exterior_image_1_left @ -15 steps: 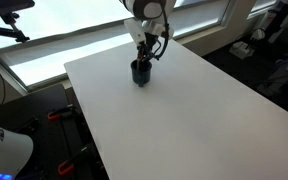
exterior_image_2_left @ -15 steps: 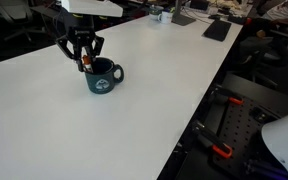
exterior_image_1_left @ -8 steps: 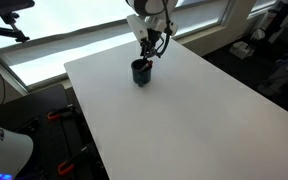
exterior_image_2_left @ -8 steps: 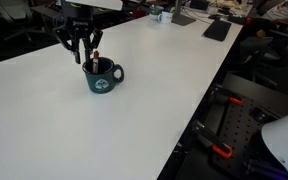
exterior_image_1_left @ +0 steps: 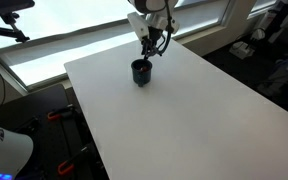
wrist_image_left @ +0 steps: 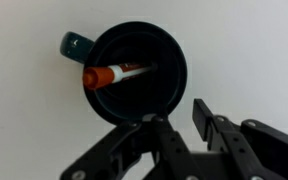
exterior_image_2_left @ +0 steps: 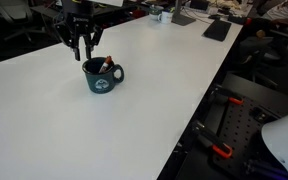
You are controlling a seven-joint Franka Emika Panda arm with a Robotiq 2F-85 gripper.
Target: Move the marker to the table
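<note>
The marker (wrist_image_left: 109,74), white with an orange-red cap, lies tilted inside the dark navy mug (wrist_image_left: 174,60). In an exterior view its capped end leans on the mug's rim (exterior_image_2_left: 105,65). The mug (exterior_image_2_left: 100,80) stands on the white table (exterior_image_2_left: 44,125), toward its far end in one exterior view (exterior_image_1_left: 141,72). My gripper (exterior_image_2_left: 84,52) hangs open and empty just above the mug, apart from the marker. It also shows in the exterior view (exterior_image_1_left: 148,50) and the wrist view (wrist_image_left: 174,116), where the mug lies below its fingers.
The white table (exterior_image_1_left: 184,110) stretches wide around the mug. Dark flat items and small objects (exterior_image_2_left: 216,28) lie at the table's far end. Windows run behind the table (exterior_image_1_left: 74,45). Red-handled equipment stands on a black surface beside the table (exterior_image_2_left: 219,150).
My gripper has risen from the mug's mouth to above it. The marker, between the fingers earlier, now rests in the mug, free of the fingers.
</note>
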